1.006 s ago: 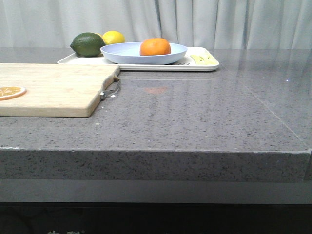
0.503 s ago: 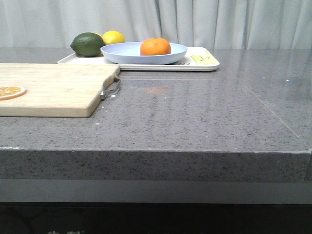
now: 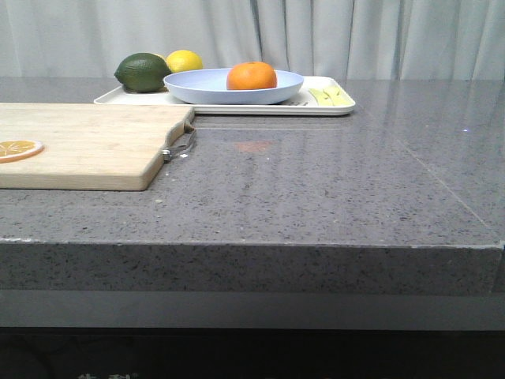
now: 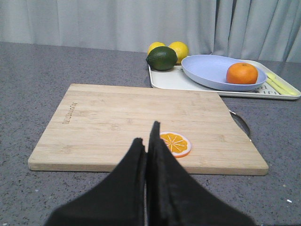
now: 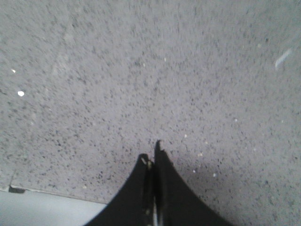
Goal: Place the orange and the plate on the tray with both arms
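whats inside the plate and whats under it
The orange sits alone inside the plate. The plate rests on the tray; the tray surface beneath it is hidden. Both grippers, left gripper and right gripper, are closed and empty.

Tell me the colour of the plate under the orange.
Pale lavender-blue, plain and matte: the plate, seen best in the left wrist view.

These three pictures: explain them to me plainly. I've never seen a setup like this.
A two-armed robot stands at a grey stone table. One camera looks forward over it; the other two ride on the wrists. The black wedges are the left gripper and right gripper, both shut and holding nothing. On the table: a wooden cutting board with an orange slice, and a cream tray. The tray carries a lavender plate holding the orange, plus an avocado and lemons.
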`<state>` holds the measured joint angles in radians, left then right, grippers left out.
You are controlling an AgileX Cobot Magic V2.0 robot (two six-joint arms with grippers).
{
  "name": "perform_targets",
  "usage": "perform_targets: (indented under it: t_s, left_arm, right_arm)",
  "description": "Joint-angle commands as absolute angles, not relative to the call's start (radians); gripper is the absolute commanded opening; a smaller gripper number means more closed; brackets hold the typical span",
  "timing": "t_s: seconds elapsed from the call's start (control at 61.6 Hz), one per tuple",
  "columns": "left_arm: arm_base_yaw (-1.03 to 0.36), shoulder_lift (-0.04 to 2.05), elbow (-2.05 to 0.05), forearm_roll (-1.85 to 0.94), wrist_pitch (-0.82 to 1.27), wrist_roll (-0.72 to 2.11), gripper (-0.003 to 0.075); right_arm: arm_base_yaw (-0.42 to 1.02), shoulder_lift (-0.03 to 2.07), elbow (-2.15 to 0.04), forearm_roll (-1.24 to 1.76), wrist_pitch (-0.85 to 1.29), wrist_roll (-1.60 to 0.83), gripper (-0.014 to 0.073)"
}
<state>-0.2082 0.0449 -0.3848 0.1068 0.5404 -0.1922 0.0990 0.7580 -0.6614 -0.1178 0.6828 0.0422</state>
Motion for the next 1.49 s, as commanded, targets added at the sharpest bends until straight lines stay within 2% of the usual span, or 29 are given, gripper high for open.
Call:
perform_targets:
  t_s: [0.0, 0.097, 0.243, 0.406, 1.477]
  left_arm:
    - [-0.205, 0.058, -0.411, 0.106, 0.459, -0.200, -0.0018]
    - [-0.205, 0.058, -0.411, 0.106, 0.459, -0.200, -0.0018]
    - [-0.205, 0.058, -0.411, 0.106, 0.459, -0.200, -0.0018]
    - [-0.205, 0.058, -0.411, 0.106, 0.459, -0.200, -0.0018]
    - [-0.205, 0.058, -0.411, 0.106, 0.457, -0.200, -0.0018]
  right_arm:
    - [0.094, 0.598, -0.574, -0.120, 0.473, 0.033, -0.0060]
    - [0.094, 0.451, -0.478, -0.120, 0.393, 0.033, -0.0060]
    - [0.094, 0.250, -0.394, -0.120, 0.393, 0.033, -0.0060]
    - [0.094, 0.129, -0.369, -0.120, 0.381, 0.033, -0.0060]
    - [0.094, 0.124, -0.369, -0.120, 0.384, 0.033, -0.0060]
